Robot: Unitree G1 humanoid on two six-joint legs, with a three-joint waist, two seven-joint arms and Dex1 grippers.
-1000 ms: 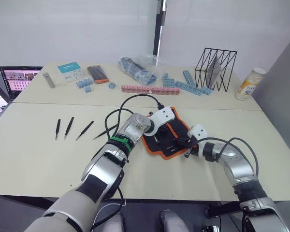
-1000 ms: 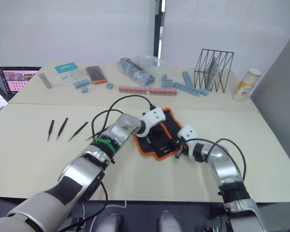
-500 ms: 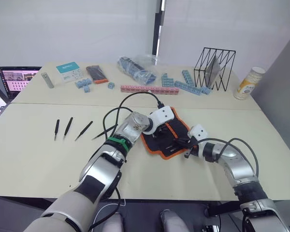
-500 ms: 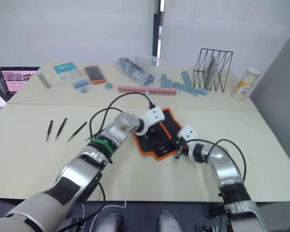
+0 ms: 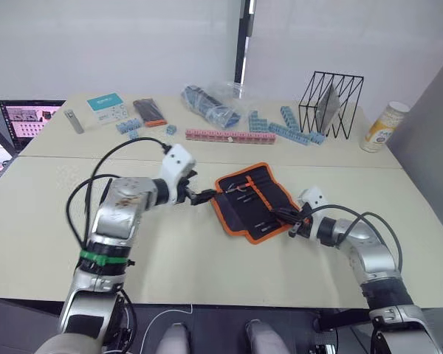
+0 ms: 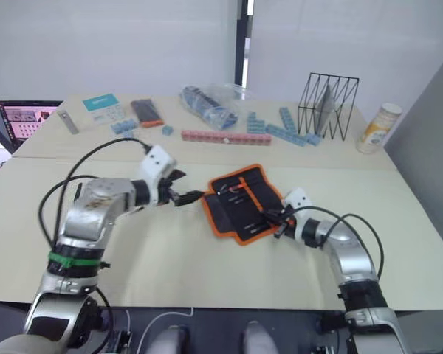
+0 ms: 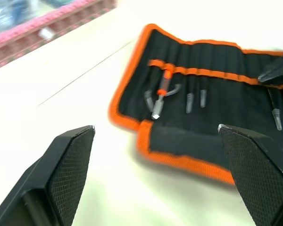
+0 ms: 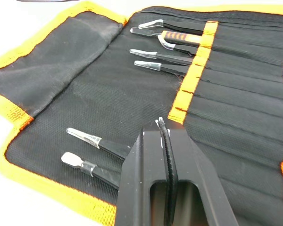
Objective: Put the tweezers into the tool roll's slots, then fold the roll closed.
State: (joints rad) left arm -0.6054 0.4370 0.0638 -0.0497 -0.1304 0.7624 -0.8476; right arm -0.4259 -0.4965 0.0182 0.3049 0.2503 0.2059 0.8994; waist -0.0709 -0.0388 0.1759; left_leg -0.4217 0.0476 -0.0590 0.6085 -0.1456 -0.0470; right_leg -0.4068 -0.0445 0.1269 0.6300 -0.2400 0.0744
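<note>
The roll point(image 5: 252, 201) lies spread open on the worktop point(image 5: 207, 251), inner face up, orange trim all round. Several tweezers point(image 8: 153, 55) already sit tucked in the slots point(image 8: 236, 117), their silvery tips poking out past the orange band point(image 8: 194, 70); two more tips point(image 8: 82, 162) show lower down, near the roll's edge.

The left hand point(image 5: 201, 197) hovers just beside the roll's left edge, its two fingers point(image 7: 68, 169) spread wide apart with nothing between them. The right hand point(image 5: 294, 219) is at the roll's right corner, over the fabric, its fingers pressed together; whether anything is pinched between them I cannot tell.

Further back on the worktop are a wire rack point(image 5: 331, 105), a row of pink blocks point(image 5: 220, 136), blue blocks point(image 5: 284, 129), a clear bag point(image 5: 210, 103) and a yellow canister point(image 5: 382, 127). A laptop point(image 5: 28, 118) sits at the far left.
</note>
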